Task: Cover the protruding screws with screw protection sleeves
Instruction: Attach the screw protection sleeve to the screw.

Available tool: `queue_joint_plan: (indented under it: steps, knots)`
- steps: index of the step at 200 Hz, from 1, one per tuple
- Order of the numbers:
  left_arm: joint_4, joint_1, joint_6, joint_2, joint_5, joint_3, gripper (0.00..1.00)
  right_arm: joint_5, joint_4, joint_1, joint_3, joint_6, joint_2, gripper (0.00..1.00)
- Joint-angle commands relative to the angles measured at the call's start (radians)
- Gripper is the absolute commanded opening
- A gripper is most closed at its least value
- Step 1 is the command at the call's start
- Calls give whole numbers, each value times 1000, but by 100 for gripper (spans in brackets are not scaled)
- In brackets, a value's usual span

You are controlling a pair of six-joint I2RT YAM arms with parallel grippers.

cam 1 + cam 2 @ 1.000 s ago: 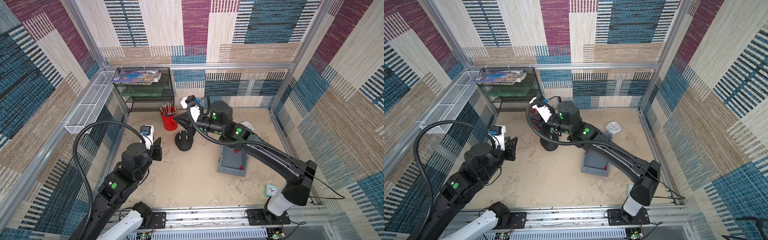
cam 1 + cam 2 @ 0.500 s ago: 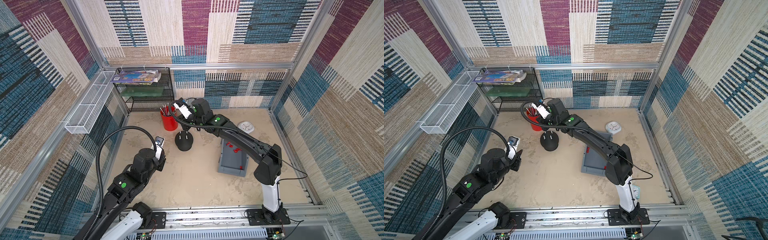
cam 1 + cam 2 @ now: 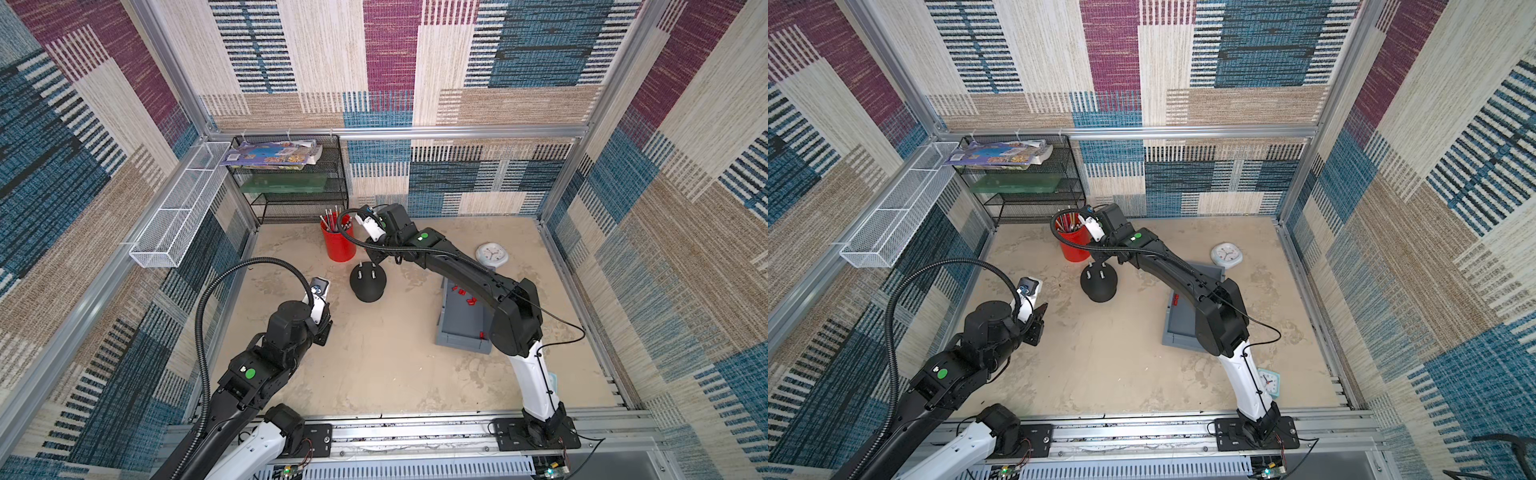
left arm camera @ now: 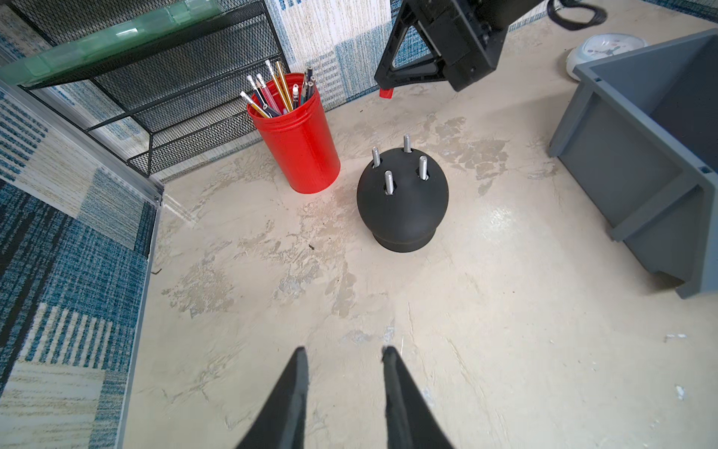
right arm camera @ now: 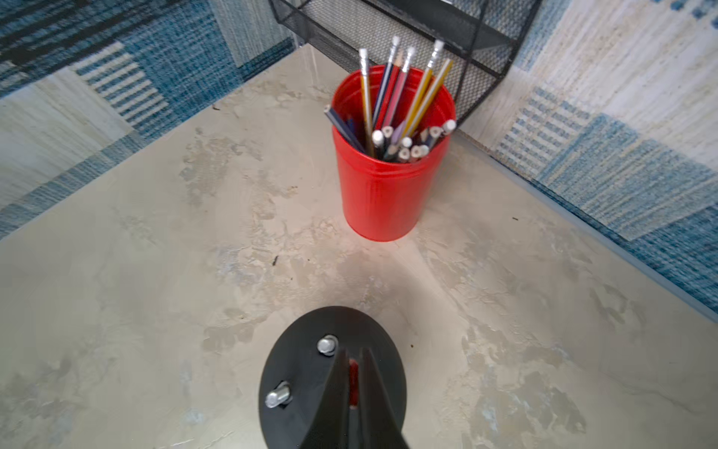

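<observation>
1. I can read no writing from here. The print on the colourful magazine (image 3: 272,154) atop the black wire-mesh shelf (image 3: 291,199) is too small. So are the numerals on the round white clock (image 3: 491,254) lying on the floor. Each arm carries a plain round green sticker (image 3: 249,372).
2. The left wrist view gives me the whole black dome-shaped base (image 4: 402,210). All four protruding screws (image 4: 388,182) show as thin silver-grey metal studs, upright and bare. The dome stands just beside the red cylindrical cup (image 4: 299,151) full of pencils (image 5: 392,101).
3. The right wrist view shows only two of those studs (image 5: 327,345). The rest sit hidden under the fingers.
4. The right gripper (image 5: 352,355) is clenched on one red sleeve (image 5: 352,383), a tiny bright plastic cylinder. In the left wrist view that sleeve (image 4: 386,92) pokes from the fingertips above the dome's far side, clear of every stud.
5. Only a top view shows the loose sleeves (image 3: 471,300), scattered inside the grey plastic bin (image 3: 461,328) on the right arm's side of the dome. The left wrist view shows just the bin's walls (image 4: 641,155).
6. The left gripper (image 4: 345,352) is released, its jaws apart with nothing between them. It hangs over bare beige floor (image 4: 485,311), well apart from the dome.
</observation>
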Motion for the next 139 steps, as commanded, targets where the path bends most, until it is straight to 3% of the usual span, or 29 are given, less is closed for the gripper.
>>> queue_joint_plan:
  steps: [1,139]
  knots:
    - [34,4,-17,-3,17,-4,32,60,-28,1,16,-12,19,9]
    - [42,22,-19,-5,34,-10,32,97,-105,21,12,-21,48,10]
